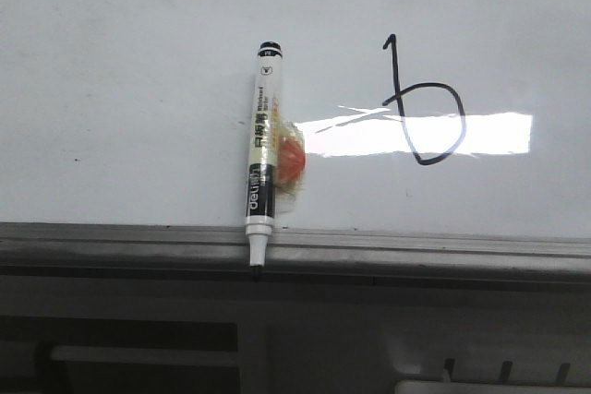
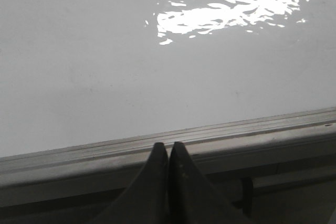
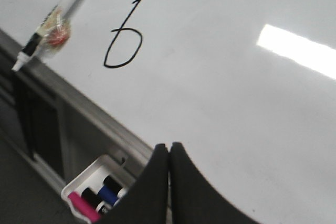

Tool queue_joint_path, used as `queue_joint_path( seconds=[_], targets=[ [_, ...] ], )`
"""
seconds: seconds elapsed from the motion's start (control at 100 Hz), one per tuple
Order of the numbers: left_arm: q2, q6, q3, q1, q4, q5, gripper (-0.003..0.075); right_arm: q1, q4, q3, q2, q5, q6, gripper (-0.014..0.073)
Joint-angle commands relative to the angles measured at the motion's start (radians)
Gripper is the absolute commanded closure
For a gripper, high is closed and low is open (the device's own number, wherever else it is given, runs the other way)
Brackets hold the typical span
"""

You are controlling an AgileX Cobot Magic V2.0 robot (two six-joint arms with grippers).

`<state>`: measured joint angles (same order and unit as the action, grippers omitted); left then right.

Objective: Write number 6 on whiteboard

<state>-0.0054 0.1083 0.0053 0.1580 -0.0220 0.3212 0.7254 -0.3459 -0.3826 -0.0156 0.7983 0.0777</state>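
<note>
The whiteboard (image 1: 138, 62) fills most of the front view, a glossy pale surface with a grey metal frame (image 1: 443, 246) running along its near edge. The number 6 (image 1: 420, 103) is drawn on it in thin black line — a tall stem with a small hook at the top and a round loop at the foot, so it reads much like a "b". It sits on the right half of the board, a little back from the near edge, and its loop crosses a bright strip of glare (image 1: 480, 133).

To the left of the figure, well apart from it, a marker pen (image 1: 262, 149) lies on the board, white-bodied with a black band and a black cap end. Its uncapped tip reaches over the near frame, the other end pointing toward the far edge. A small red lump wrapped in clear tape (image 1: 290, 163) clings to the pen's right side.

The left gripper (image 2: 168, 148) has its two dark fingers pressed together with nothing between them, just off the board's near frame. The right gripper (image 3: 169, 148) is likewise clenched on nothing; its fingertips lie over the board. Beside that frame a white tray (image 3: 89, 179) holds markers — pink, black and blue ends show.
</note>
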Motion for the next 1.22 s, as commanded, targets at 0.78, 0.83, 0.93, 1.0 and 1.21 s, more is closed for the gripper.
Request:
queue_joint_path(
  seconds=[0.78,0.83,0.93,1.0,1.21],
  targets=[
    [-0.027,-0.009,0.043,-0.003,-0.002,-0.066,0.0739,-0.653,0.295,0.423,-0.012,-0.491,0.002,0.0665],
    [-0.027,-0.009,0.043,-0.003,-0.002,-0.066,0.0739,-0.653,0.295,0.423,-0.013,-0.491,0.002,0.0665],
    [-0.027,-0.009,0.043,-0.003,-0.002,-0.066,0.0739,-0.653,0.295,0.423,-0.013,-0.491,0.002,0.0665],
    [-0.027,-0.009,0.043,-0.003,-0.002,-0.066,0.0739,-0.653,0.295,0.423,-0.013,-0.491,0.002,0.0665],
    [-0.027,-0.009,0.043,-0.003,-0.002,-0.066,0.0739,-0.653,0.295,0.423,-0.013,-0.491,0.002,0.0665]
  ],
)
